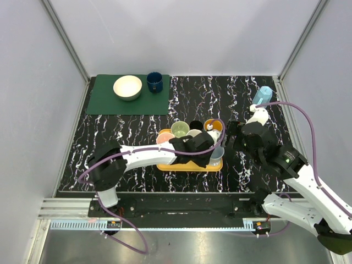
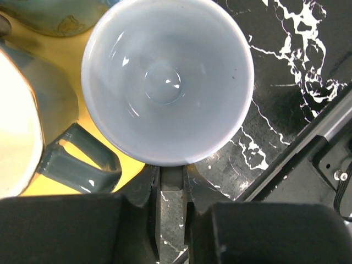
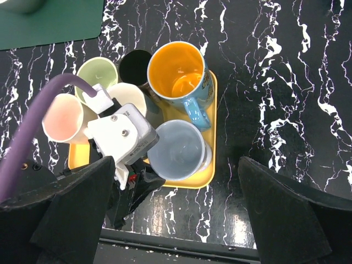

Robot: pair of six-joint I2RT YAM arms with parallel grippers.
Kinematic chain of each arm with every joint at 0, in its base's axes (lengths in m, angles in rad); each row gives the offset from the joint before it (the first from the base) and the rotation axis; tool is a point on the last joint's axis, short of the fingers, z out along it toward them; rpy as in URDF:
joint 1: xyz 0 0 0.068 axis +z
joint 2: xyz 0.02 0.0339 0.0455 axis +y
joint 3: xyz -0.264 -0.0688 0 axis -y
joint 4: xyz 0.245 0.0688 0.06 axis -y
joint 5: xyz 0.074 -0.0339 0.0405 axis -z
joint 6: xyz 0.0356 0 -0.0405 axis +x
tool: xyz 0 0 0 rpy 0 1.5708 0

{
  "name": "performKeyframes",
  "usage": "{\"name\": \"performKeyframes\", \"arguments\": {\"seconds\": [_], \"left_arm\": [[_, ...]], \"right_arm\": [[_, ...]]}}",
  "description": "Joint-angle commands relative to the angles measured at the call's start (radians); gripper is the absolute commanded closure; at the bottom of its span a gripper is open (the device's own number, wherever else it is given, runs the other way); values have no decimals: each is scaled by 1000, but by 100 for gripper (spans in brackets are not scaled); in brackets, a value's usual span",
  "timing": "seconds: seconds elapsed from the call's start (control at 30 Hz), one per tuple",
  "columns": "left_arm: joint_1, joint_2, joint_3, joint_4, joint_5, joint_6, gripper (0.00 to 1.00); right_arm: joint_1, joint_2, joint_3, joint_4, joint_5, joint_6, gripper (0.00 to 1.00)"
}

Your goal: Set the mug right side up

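Note:
A pale blue-grey mug (image 1: 217,155) stands mouth up at the front right corner of the yellow tray (image 1: 190,166). The left wrist view looks straight into its empty inside (image 2: 168,82). My left gripper (image 1: 205,157) is shut on the mug's handle, which sits between the two jaws (image 2: 171,179) just below the rim. My right gripper (image 1: 234,135) hovers open and empty above the tray; in the right wrist view (image 3: 175,160) its fingers (image 3: 71,214) stand wide apart on either side of the mug (image 3: 179,149).
The tray (image 3: 208,177) also holds an orange-lined blue mug (image 3: 177,71), green (image 3: 98,74), black (image 3: 135,66), cream (image 3: 127,96) and pink (image 3: 61,118) cups. A white bowl (image 1: 127,87) and dark blue cup (image 1: 154,81) sit on a green mat (image 1: 104,102). A light blue mug (image 1: 264,94) stands at back right.

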Motion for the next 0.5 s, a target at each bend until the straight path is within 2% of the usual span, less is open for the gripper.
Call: {"name": "performKeyframes", "arguments": {"seconds": [0.0,0.3,0.4,0.47], "left_arm": [[-2,-108,-43,147,27,-17,100],[-25,-240,-43,143,-42,-32,100],[-25,-361,-104,200,-72,-66,100],[-12,-500,-144,281,-106,-92,100]], "right_arm": [[7,-37,76,-5,-7,18,0],[7,-105,248,-188,94,65,0],[7,-157,231,-159,76,78,0],[5,-188,201,-89,24,87,0]]}}
